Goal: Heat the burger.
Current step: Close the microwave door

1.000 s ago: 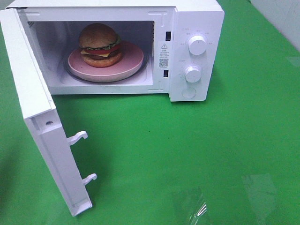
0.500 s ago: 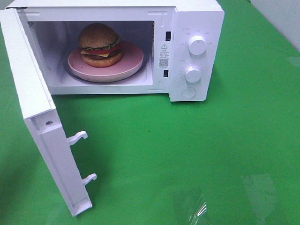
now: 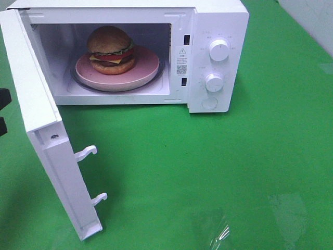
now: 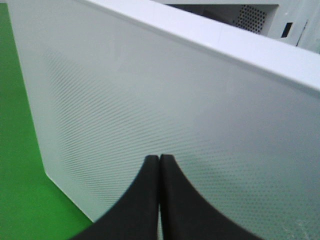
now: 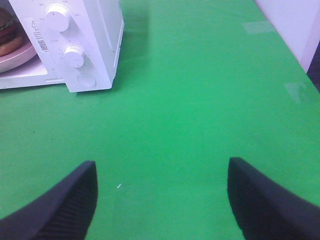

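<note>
Left gripper [image 4: 159, 159] has entered, fingers pressed together, dotted white door [image 4: 150, 100] just ahead; right gripper [image 5: 161, 161] spread wide. Beyond the door sits the round, glossy burger [image 3: 110, 50], upright with its dome up.

Open door [image 4: 150, 95] close before left tool [image 4: 159, 159]; mat [image 3: 208, 166] before microwave [image 3: 218, 21] clear

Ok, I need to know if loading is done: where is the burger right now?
In the exterior high view the burger sits on the pink plate inside the open microwave, left of its upper knob.
</note>
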`<state>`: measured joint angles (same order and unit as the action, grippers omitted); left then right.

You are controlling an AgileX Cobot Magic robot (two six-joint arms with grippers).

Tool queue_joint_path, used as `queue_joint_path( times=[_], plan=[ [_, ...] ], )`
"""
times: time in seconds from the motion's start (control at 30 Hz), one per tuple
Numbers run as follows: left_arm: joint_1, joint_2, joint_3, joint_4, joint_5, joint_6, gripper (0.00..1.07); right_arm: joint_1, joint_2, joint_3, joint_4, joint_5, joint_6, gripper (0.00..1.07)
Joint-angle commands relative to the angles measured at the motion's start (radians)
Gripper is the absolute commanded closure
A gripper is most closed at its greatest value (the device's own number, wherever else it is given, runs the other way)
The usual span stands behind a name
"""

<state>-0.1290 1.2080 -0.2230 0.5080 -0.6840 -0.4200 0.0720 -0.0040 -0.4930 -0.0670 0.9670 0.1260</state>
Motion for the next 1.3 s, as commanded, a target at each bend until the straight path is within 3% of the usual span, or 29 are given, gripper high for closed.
queue_joint_path(
  times=[0.03,0.27,0.33,0.63,0.8,0.83,0.93,0.97,1.07,1.2,1.3],
  plan=[
    [-0.046,0.028,-0.028,-0.075,-0.013,0.032,1.07,-0.005,-0.025,0.002,-0.001,-0.006,0.005,0.38],
    [-0.079,0.064,-0.068,-0.096,-0.014,0.044,1.07,-0.005,-0.025,0.002,-0.001,-0.006,0.005,0.38],
    [-0.133,0.105,-0.109,-0.115,-0.012,0.047,1.07,-0.005,-0.025,0.002,-0.001,-0.006,0.005,0.38],
    [-0.212,0.188,-0.174,-0.168,-0.013,0.055,1.07,-0.005,-0.025,0.002,-0.001,-0.006,0.005,0.38],
    [-0.296,0.251,-0.224,-0.267,-0.012,0.122,1.07,-0.005,-0.025,0.002,-0.001,-0.006,0.005,0.38],
    [-0.334,0.272,-0.243,-0.341,-0.012,0.172,1.07,-0.005,-0.025,0.002,-0.001,-0.006,0.005,0.38],
    [-0.349,0.280,-0.252,-0.372,-0.012,0.194,1.07,-0.005,-0.025,0.002,-0.001,-0.006,0.005,0.38],
    [-0.398,0.315,-0.283,-0.471,-0.011,0.260,1.07,-0.005,-0.025,0.002,-0.001,-0.006,0.005,0.38],
    [-0.414,0.327,-0.295,-0.502,-0.011,0.281,1.07,-0.005,-0.025,0.002,-0.001,-0.006,0.005,0.38],
    [-0.488,0.392,-0.368,-0.626,-0.011,0.365,1.07,-0.005,-0.025,0.002,-0.001,-0.006,0.005,0.38],
    [-0.504,0.419,-0.398,-0.648,-0.012,0.371,1.07,-0.005,-0.025,0.002,-0.001,-0.006,0.005,0.38]
  ],
)
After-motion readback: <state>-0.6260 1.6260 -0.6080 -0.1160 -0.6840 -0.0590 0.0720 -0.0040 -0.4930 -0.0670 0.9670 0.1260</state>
